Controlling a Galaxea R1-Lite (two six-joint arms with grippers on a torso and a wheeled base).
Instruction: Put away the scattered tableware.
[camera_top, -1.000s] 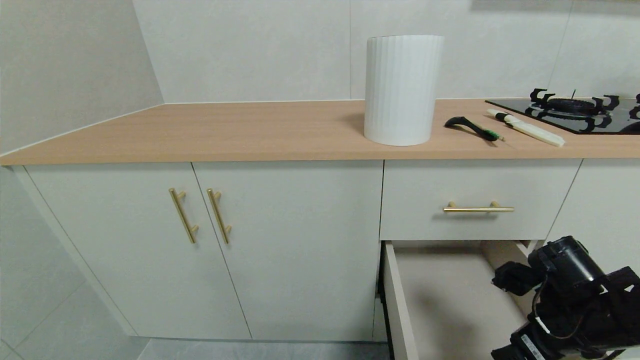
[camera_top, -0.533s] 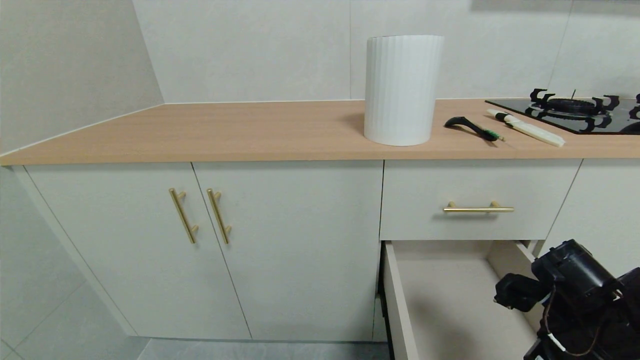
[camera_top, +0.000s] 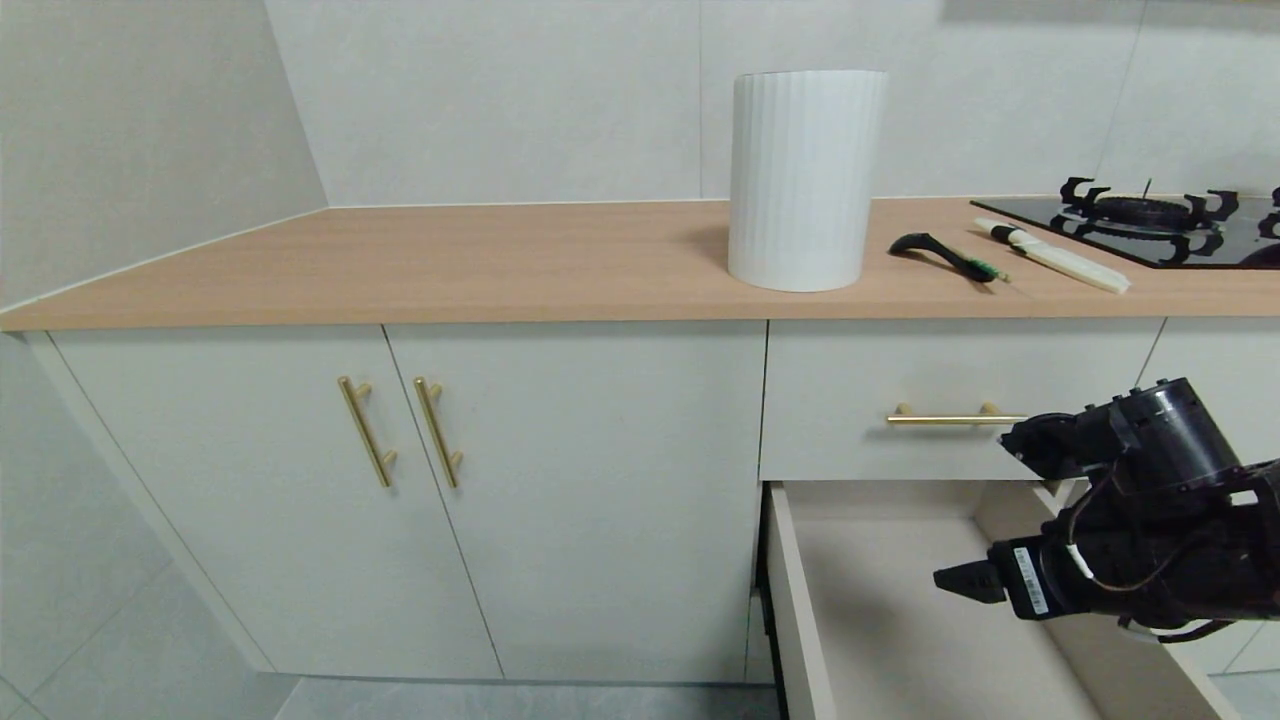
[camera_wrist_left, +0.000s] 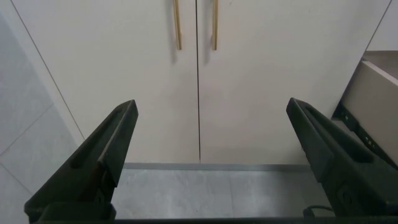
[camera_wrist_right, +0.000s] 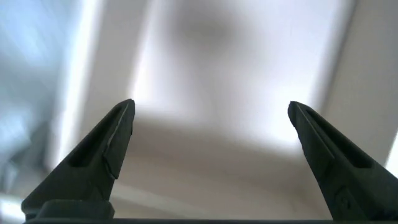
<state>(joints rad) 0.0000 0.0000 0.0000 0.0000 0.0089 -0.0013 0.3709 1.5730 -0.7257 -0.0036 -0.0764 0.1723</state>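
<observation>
Right tool (camera_wrist_right: 210, 115) wide apart over the open drawer (camera_top: 790, 600); left tool (camera_wrist_left: 210, 127) wide apart too, before the cabinet doors (camera_wrist_left: 261, 93)

Head camera overlooks counter (camera_top: 500, 260) and cabinet doors (camera_top: 570, 500); left wrist camera faces those doors.

The right gripper (camera_wrist_right: 210, 109) has dark, matt fingers that look like plastic, and so does the left gripper (camera_wrist_left: 211, 106). Beneath the right gripper the open drawer (camera_top: 880, 600) is smooth, matt beige inside. Just beside the gripper, the bar handle (camera_top: 957, 419) is satin, gold-toned metal. Above it the countertop (camera_top: 500, 260) shows matt wood grain. The white container (camera_top: 805, 180) there is ribbed and matt, the black utensil (camera_top: 940, 252) smooth, the hob (camera_top: 1200, 245) glossy black glass. The cabinet doors (camera_top: 580, 500) facing the left gripper are smooth and matt.
</observation>
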